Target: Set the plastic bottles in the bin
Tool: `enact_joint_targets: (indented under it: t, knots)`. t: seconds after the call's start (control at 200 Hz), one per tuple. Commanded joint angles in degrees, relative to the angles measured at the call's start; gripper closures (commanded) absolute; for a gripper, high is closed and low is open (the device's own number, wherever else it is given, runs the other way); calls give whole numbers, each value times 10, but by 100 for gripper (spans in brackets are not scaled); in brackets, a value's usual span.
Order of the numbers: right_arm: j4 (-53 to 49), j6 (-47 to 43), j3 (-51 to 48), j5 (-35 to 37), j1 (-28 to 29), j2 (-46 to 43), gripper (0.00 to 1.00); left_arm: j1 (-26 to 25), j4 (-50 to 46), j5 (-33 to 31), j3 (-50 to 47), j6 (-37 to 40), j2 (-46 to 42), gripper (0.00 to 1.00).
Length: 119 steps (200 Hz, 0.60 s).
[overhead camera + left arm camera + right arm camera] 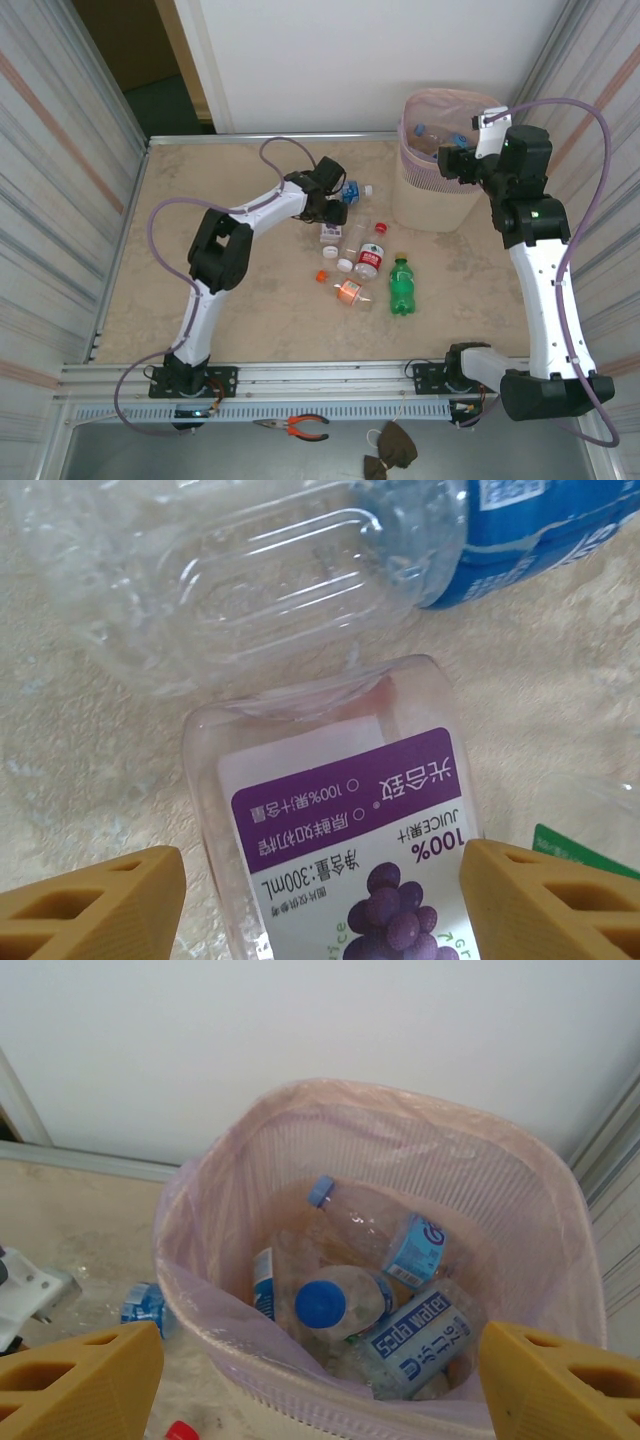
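A clear grape juice bottle (pixel 340 830) with a purple and white label lies on the table between my left gripper's (pixel 322 905) yellow fingers, which stand open close to its sides. A clear blue-labelled bottle (pixel 300 570) lies just beyond it. From above, the left gripper (pixel 333 212) hovers over this cluster, with a red-labelled bottle (pixel 368 258), a green bottle (pixel 401 285) and a small orange-capped bottle (pixel 347 291) nearer the front. My right gripper (pixel 320 1380) hangs open and empty over the pink bin (pixel 400 1100), which holds several bottles (pixel 420 1345).
The bin (pixel 432 205) stands at the back right near the wall. Orange and white (pixel 344 265) caps are on some of the bottles. Corrugated walls close in both sides. Pliers (pixel 300 428) rest on the ledge in front of the arm bases.
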Motion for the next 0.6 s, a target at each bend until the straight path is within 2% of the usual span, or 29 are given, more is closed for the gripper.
enact_joint_targets:
  t: [0.0,0.09,0.22,0.591]
  knots:
    - [-2,4,15,-3,7,-7,19,5,-19,-15,-10,1,-24,27]
    - [-3,5,19,-2,11,-7,19,6,-22,-12,-7,-3,-31,25]
    - [-3,5,21,1,15,-6,19,4,-20,3,-7,-9,-37,17]
    - [-6,4,26,7,24,-2,19,-3,-6,22,-19,-23,-38,13]
